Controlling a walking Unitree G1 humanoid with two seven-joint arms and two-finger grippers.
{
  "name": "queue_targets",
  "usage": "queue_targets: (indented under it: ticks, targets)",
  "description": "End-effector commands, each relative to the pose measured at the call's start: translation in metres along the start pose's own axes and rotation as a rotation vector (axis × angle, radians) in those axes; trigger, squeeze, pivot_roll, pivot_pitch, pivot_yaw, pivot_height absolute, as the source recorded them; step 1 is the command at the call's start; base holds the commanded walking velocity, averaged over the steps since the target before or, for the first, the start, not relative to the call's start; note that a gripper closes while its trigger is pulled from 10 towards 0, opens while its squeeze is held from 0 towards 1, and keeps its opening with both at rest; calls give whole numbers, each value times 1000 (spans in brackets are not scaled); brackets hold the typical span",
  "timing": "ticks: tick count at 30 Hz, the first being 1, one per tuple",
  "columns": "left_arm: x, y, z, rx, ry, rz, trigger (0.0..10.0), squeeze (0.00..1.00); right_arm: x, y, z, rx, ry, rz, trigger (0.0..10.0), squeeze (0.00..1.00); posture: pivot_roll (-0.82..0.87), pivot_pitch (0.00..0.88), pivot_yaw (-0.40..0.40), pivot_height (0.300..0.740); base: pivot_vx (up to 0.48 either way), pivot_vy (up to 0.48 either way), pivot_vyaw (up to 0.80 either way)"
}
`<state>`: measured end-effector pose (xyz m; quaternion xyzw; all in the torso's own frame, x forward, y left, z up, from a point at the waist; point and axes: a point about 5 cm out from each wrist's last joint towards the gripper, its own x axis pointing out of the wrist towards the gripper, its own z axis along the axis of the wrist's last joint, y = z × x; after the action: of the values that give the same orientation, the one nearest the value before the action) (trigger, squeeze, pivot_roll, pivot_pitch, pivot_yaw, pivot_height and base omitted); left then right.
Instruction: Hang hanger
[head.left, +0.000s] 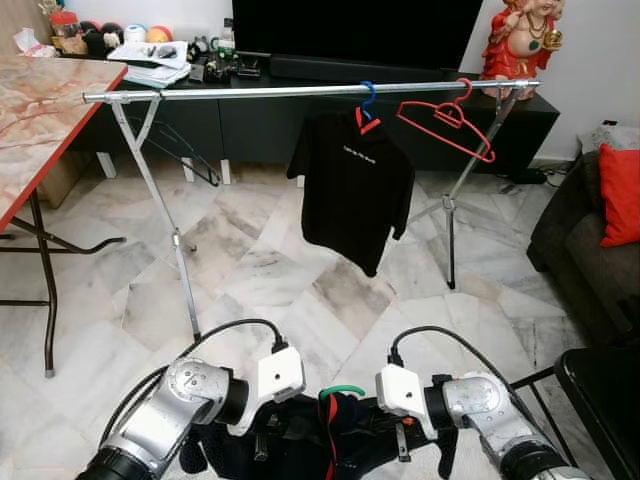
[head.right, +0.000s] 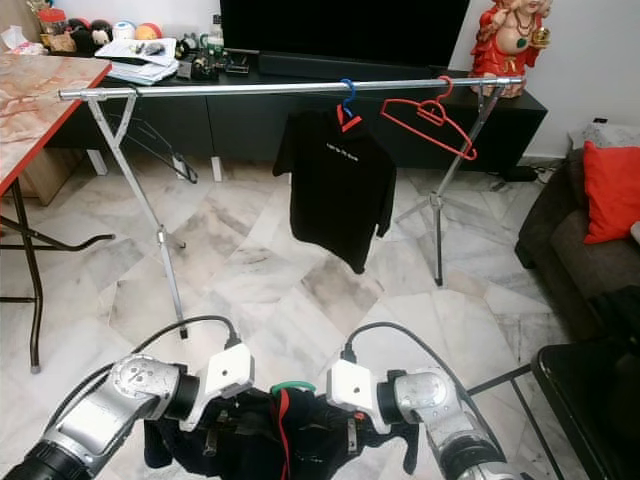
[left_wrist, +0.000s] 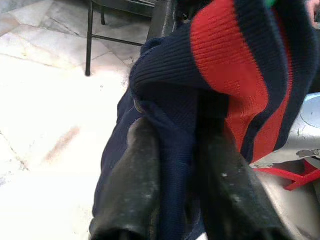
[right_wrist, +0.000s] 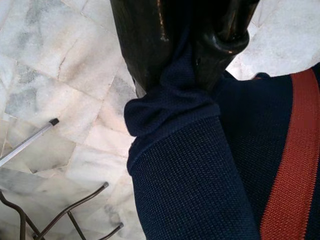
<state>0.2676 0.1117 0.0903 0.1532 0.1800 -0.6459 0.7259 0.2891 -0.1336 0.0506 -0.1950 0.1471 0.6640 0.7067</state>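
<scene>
The left claw (left_wrist: 175, 165) is pinching the navy knit garment (head.left: 330, 440) with its red stripe, low in front of the robot; the green hanger hook (head.left: 342, 391) is poking up between, and the right claw (right_wrist: 195, 55) is clenching the other fold. It looks soft, floppy, light; gripping the stiff hook seems wiser for reaching the clothes rail (head.left: 300, 90).

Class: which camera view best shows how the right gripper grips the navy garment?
The right wrist view: its fingers pinch a bunched fold of the garment up close. The eye views show the right gripper low against the cloth, fingers mostly hidden. The left wrist view shows the left gripper clamping the garment.
</scene>
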Motion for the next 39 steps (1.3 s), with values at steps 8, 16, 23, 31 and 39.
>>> queue_targets:
  ticks: [8, 16, 23, 31, 39]
  targets:
    - [7, -6, -2, -31, -14, -55, 0, 0, -6, -14, 12, -29, -47, -77, 0, 0, 52, 74, -113, 740, 0, 0, 0]
    - [8, -6, -1, -43, -21, -55, 0, 0, -6, -15, 13, -29, -42, -81, 0, 0, 55, 76, -115, 740, 0, 0, 0]
    - [8, -7, -1, -47, -25, -57, 0, 0, -5, -15, 12, -30, -35, -85, 0, 0, 55, 79, -115, 740, 0, 0, 0]
    - [8, -7, -1, -44, -25, -61, 0, 0, -5, -16, 9, -10, -3, -104, 10000, 573, 55, 80, -116, 740, 0, 0, 0]
    - [7, -4, -3, -38, -21, -24, 0, 0, -8, -8, 0, 11, 60, -5, 10000, 1000, 50, 79, -116, 740, 0, 0, 0]
